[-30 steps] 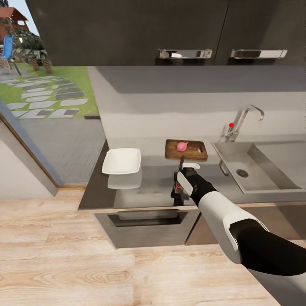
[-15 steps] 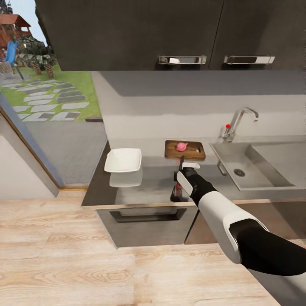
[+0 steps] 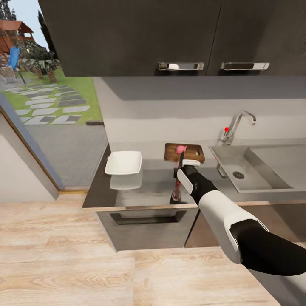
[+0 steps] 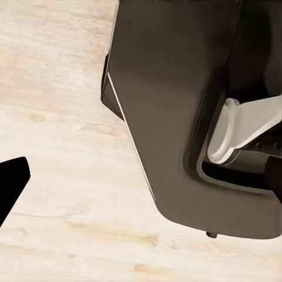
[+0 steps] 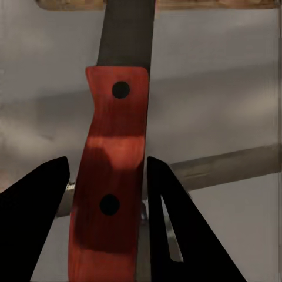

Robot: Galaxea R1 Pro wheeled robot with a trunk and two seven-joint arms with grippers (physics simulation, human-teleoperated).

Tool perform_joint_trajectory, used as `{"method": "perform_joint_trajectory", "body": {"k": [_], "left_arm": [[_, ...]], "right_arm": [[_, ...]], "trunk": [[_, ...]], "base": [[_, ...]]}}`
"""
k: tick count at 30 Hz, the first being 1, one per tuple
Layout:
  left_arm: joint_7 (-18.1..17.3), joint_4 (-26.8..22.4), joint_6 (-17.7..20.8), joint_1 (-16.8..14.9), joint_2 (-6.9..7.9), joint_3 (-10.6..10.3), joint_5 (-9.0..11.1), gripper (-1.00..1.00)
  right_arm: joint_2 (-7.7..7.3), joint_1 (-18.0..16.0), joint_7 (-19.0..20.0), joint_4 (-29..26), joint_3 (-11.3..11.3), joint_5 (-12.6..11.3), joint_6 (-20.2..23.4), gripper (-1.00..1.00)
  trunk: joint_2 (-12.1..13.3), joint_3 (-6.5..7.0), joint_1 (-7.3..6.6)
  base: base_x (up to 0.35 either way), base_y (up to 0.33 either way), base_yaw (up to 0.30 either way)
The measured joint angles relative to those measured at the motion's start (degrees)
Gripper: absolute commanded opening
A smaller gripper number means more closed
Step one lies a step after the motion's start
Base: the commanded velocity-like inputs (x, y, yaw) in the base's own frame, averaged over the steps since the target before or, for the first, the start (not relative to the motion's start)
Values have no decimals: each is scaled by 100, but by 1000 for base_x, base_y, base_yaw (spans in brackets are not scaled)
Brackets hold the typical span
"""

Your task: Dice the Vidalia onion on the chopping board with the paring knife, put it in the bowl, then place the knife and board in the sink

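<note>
The right gripper (image 5: pixel 106 194) had its jaws clamped on the paring knife's (image 5: pixel 111 176) red handle. The knife looked light, stiff and thin (and sharp), so the handle was the safe spot. Just past the blade tip, the Vidalia onion (image 3: pixel 181 149) sat on the chopping board (image 3: pixel 193 153), small, round, likely to roll.

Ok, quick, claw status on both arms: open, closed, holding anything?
Right claw: closed on the paring knife, gripping its red handle.
Left claw: open; two dark fingertips show, wide apart, nothing visibly held.
</note>
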Motion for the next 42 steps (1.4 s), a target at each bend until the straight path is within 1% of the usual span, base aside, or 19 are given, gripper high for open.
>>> {"method": "perform_joint_trajectory", "body": {"k": [4, 10, 15, 17, 20, 21, 22, 23, 24, 26, 28, 30, 31, 33, 34, 35, 38, 41, 42], "left_arm": [[0, 43, 3, 0, 0, -1, 1, 100], [3, 124, 3, -1, 0, -1, 2, 100], [2, 184, 3, -3, 3, -2, 3, 100], [5, 192, 4, -7, 5, -1, 3, 100], [7, 200, 4, -9, 8, -2, 9, 100], [7, 202, 4, -10, 8, -2, 10, 100], [8, 205, 4, -10, 8, -1, 12, 100], [8, 206, 4, -10, 9, -2, 12, 100], [8, 206, 4, -10, 9, -2, 12, 100], [8, 207, 4, -10, 9, -2, 12, 100], [8, 207, 4, -10, 9, -2, 12, 100], [9, 207, 4, -10, 9, 3, 18, 100], [10, 207, 4, -10, 9, 5, 19, 100], [13, 207, 4, -10, 9, 6, 21, 100], [15, 207, 4, -10, 9, 7, 22, 100], [15, 207, 4, -10, 9, 7, 22, 100], [16, 207, 4, -11, 9, 7, 22, 100], [16, 208, 4, -11, 9, 7, 23, 100], [16, 208, 3, -11, 9, 6, 23, 100]], "right_arm": [[-36, 5, -2, -168, -3, 5, -215, -100], [-95, 6, 2, -428, -3, -6, -254, -100], [-146, 26, 3, -1040, 6, -26, -299, -100], [-150, 184, 7, -1432, 11, -36, -389, -100], [-162, 612, 3, -2235, 18, -28, -434, -100], [-170, 829, 3, -2657, 21, -19, -427, -100], [-246, 1521, -9, -3858, 31, 70, -267, -100], [-265, 1688, -9, -4152, 34, 109, -202, -100], [-295, 1860, -9, -4438, 38, 236, -58, -100], [-341, 2033, -8, -4715, 41, 552, 180, -100], [-387, 2126, -4, -4859, 42, 962, 357, -100], [-421, 2188, -1, -4935, 43, 1484, 470, -100], [-430, 2215, -8, -4938, 44, 1666, 492, -100], [-441, 2269, -11, -4936, 40, 1831, 511, -100], [-539, 2330, -7, -4934, 33, 1948, 528, -100], [-619, 2343, -4, -4934, 34, 1961, 533, -100], [-740, 2356, 81, -4939, 42, 1975, 544, -100], [-789, 2361, 285, -5005, 74, 1992, 703, -100], [-800, 2362, 380, -5025, 109, 1997, 882, -100]], "trunk": [[0, 37, 0], [0, 82, 0], [0, 88, 0], [1, 88, 0], [0, 88, 0], [0, 88, 0], [0, 87, 0], [0, 88, -1], [0, 88, 0], [1, 88, 0], [1, 88, 0], [1, 88, 0], [1, 88, 0], [1, 88, 0], [1, 88, 0], [1, 88, 0], [1, 88, 0], [1, 88, 0], [1, 88, 0]], "base": [[0, 0, 0], [0, 0, 0], [0, 0, 0], [0, 0, 0], [0, 0, 0], [0, 0, 0], [0, 0, 0], [0, 0, 0], [0, 0, 0], [0, 0, 0], [0, 0, 0], [0, 0, 0], [0, 0, 0], [0, 0, 0], [0, 0, 0], [0, 0, 0], [0, -33, 0], [18, -102, 0], [49, -126, 0]]}}
